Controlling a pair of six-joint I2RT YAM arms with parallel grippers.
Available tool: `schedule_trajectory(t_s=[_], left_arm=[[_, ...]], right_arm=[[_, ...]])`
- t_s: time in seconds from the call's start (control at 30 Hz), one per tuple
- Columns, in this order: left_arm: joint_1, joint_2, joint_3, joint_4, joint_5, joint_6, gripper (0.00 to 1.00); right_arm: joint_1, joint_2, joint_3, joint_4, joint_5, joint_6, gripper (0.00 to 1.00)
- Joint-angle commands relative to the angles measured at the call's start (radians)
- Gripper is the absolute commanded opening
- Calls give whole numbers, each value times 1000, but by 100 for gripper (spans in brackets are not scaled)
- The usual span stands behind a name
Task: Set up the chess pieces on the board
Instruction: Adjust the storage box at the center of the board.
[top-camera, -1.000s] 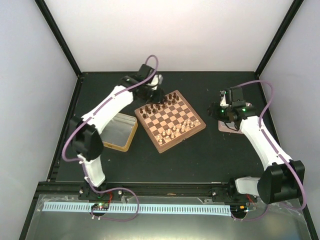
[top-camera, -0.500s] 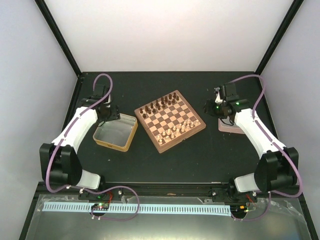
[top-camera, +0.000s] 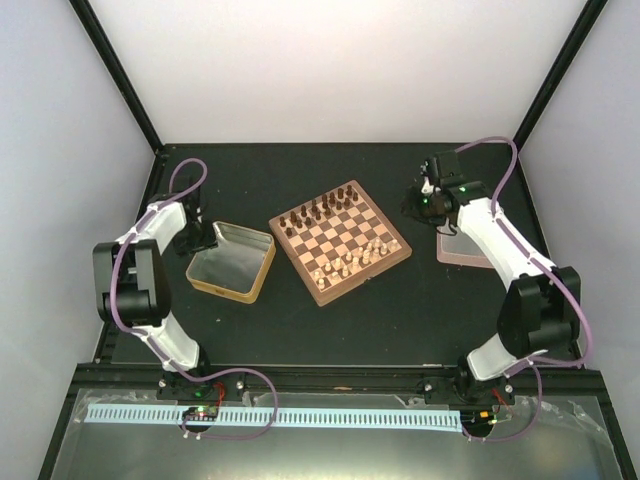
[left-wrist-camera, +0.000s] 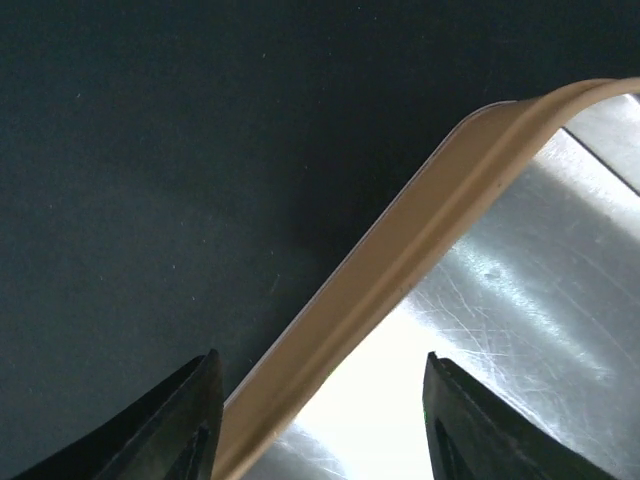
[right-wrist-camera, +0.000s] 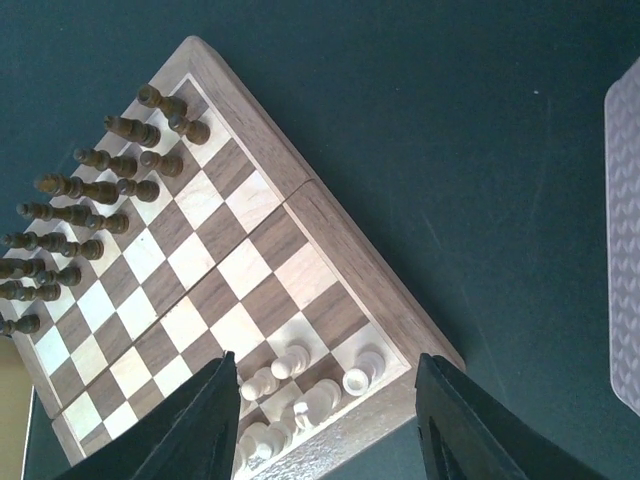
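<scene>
The top camera sits high behind the arm bases and looks down and forward over the whole dark table (top-camera: 350, 320), taking in the board (top-camera: 342, 238), the tray (top-camera: 262, 264) to its left and the mat (top-camera: 462, 250) to its right. The left wrist camera hangs very close over the tray's rim (left-wrist-camera: 400, 260), facing almost straight down. The right wrist camera stands farther off and looks down on the board (right-wrist-camera: 230, 270), with the mat's edge (right-wrist-camera: 625, 250) at the right of its view
</scene>
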Motion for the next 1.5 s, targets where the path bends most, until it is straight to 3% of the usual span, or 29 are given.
schedule_trajectory(t_s=[0.0,0.13,0.57,0.63,0.73,0.87,1.03,1.2,1.37,1.47], left_arm=[[41,41,53,-2,8,4,50],[84,53,51,-18,16,-26,37],[134,-57,-73,-39,28,-128,9],[134,-79,-88,-42,42,-148,12],[134,-111,-86,-45,60,-163,30],[134,-161,-50,-48,95,-180,37],[114,-249,-70,91,271,-262,40],[59,-233,-151,317,419,-498,39],[-5,-149,-225,576,461,-777,37],[-28,-91,-209,633,411,-869,37]], right_arm=[[14,35,50,-20,21,19,50],[23,61,76,-35,19,19,49],[35,109,123,-71,7,-3,47],[36,110,123,-71,5,-7,47],[36,107,119,-72,2,-10,47],[35,99,107,-69,-2,-11,47],[36,71,77,-51,-3,-4,47],[36,50,52,-34,0,4,47],[36,28,31,-17,0,12,46],[36,14,21,-10,8,12,46]])
